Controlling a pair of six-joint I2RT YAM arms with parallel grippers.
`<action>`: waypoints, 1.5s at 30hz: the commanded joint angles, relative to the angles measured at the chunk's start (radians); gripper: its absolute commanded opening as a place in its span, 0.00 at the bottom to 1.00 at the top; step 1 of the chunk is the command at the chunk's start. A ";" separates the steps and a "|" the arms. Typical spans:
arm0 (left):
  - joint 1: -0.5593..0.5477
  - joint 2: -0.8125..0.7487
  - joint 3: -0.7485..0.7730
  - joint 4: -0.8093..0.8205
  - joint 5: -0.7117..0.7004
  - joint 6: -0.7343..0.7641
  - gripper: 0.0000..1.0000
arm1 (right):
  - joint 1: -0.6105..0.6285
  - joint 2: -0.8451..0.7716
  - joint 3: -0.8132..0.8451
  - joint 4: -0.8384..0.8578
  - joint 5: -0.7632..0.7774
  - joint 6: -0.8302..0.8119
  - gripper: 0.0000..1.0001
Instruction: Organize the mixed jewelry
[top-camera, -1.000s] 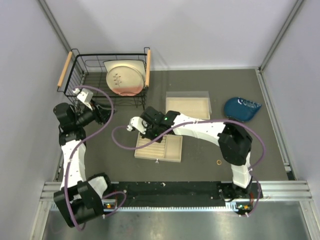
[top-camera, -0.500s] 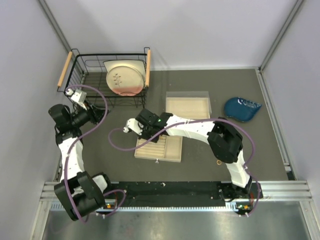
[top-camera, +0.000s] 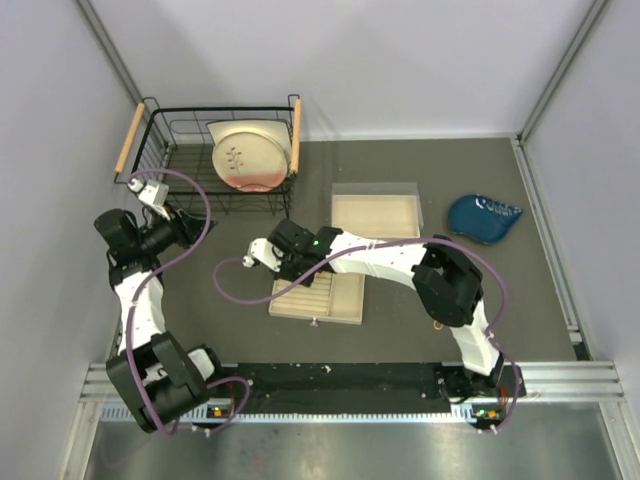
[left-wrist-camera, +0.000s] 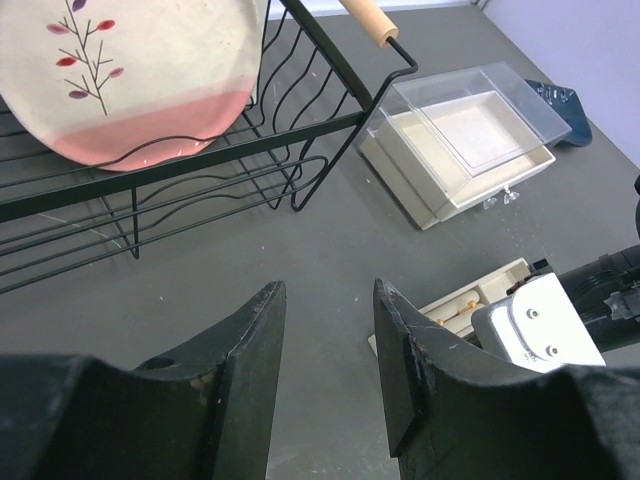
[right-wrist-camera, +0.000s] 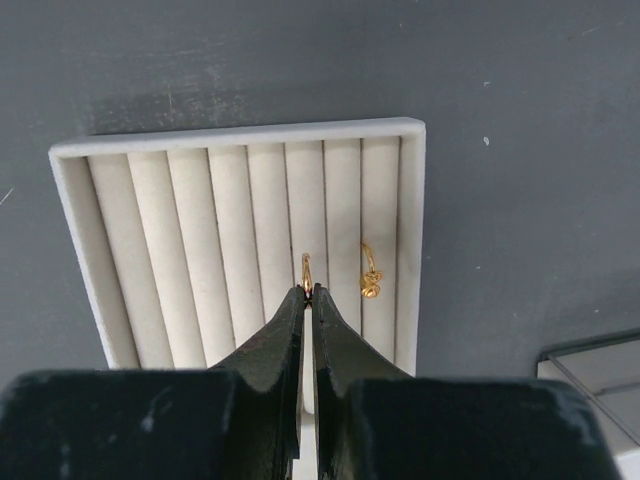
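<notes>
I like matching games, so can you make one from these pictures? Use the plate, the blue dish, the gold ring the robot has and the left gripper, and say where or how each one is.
Things:
1. plate
2. blue dish
3. gold ring
4. left gripper

Place or state:
A. open, holding nothing
B. in the wire rack
C. pinched by the right gripper
D. lying far right on the table

Pairs: 1-B, 2-D, 3-C, 4-A

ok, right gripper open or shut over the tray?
Shut. In the right wrist view the right gripper is closed tip to tip, pinching a gold ring over a groove of the ridged tray.
</notes>
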 joint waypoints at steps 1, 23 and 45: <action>0.018 0.011 0.024 0.027 0.011 0.000 0.46 | 0.012 0.005 0.023 0.016 -0.010 -0.009 0.00; 0.038 0.041 0.030 0.097 0.025 -0.060 0.45 | 0.012 0.028 -0.004 0.019 -0.013 -0.016 0.00; 0.053 0.053 0.033 0.114 0.047 -0.077 0.45 | 0.012 0.082 -0.035 0.030 -0.002 -0.026 0.00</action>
